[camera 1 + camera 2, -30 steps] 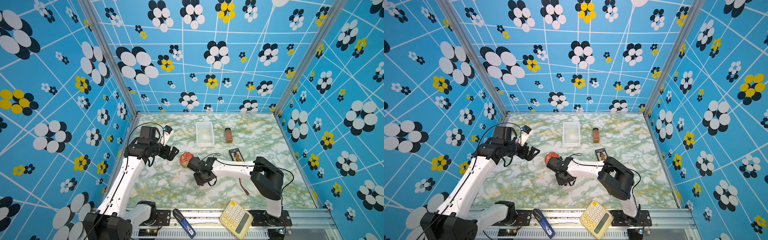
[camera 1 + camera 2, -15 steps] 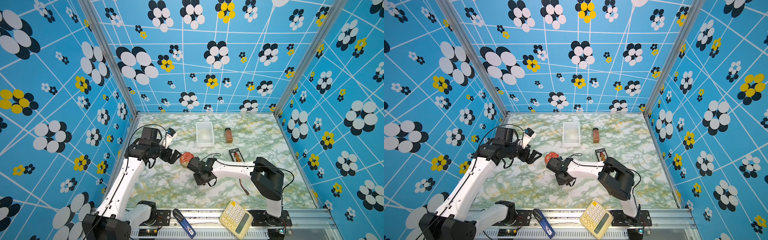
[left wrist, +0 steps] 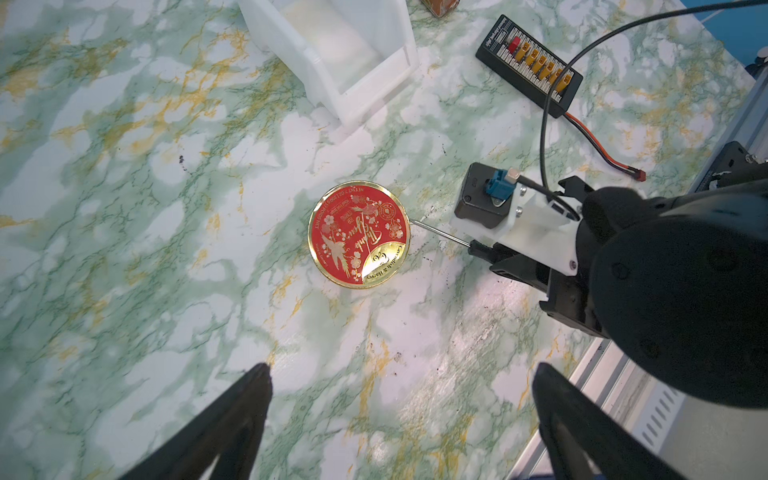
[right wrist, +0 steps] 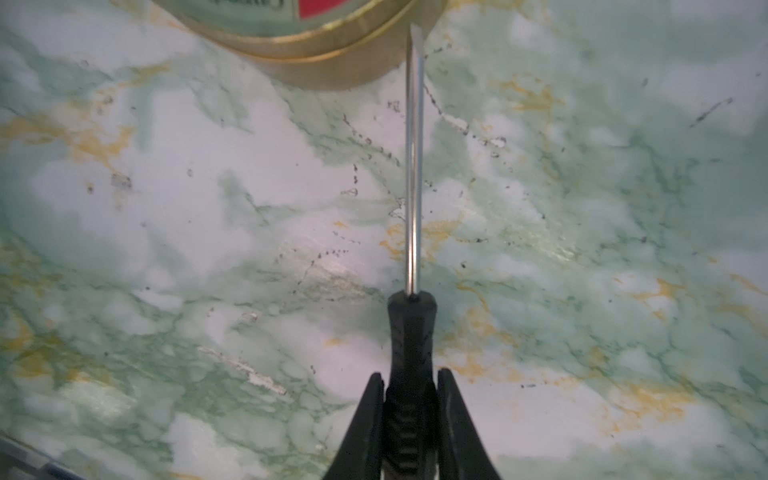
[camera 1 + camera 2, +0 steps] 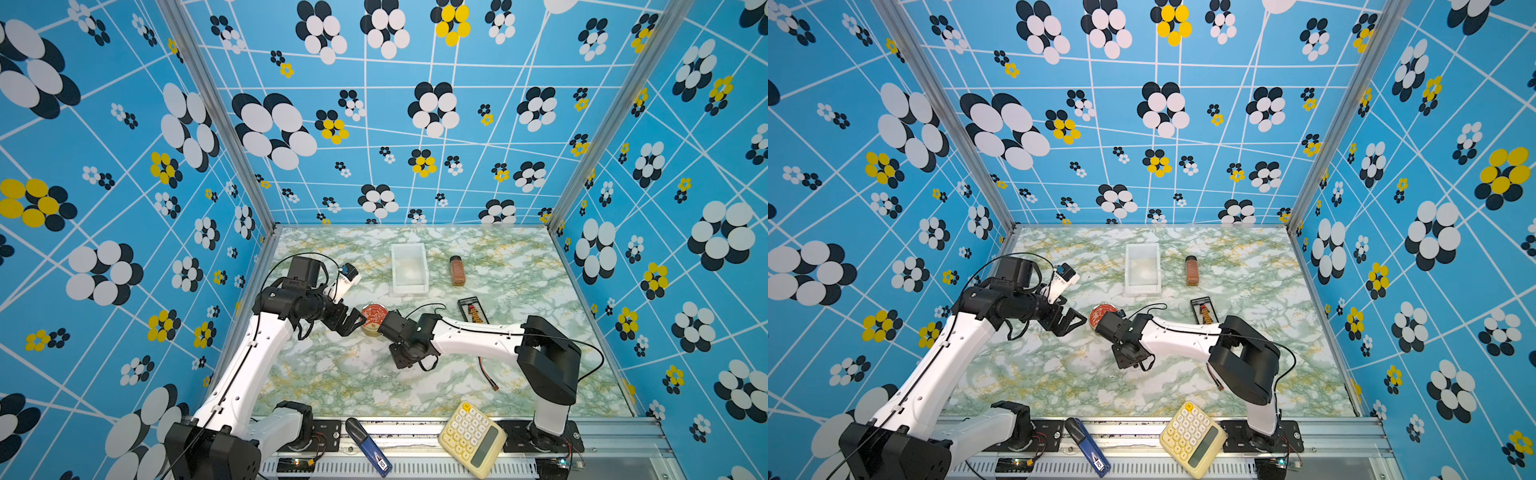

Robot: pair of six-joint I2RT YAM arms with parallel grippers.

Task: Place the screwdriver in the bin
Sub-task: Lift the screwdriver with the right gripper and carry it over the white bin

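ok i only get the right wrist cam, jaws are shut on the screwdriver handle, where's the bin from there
Observer: In both top views the bin stands beyond the red tin, toward the back wall.
Operator: left arm in the way
Observer: The left gripper hangs open beside the tin, opposite the screwdriver.
Operator: anything between tin and bin
Observer: The left wrist view shows only tabletop there.

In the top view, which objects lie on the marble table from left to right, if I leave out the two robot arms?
In a top view: round red tin → white bin → brown bottle → black connector board.
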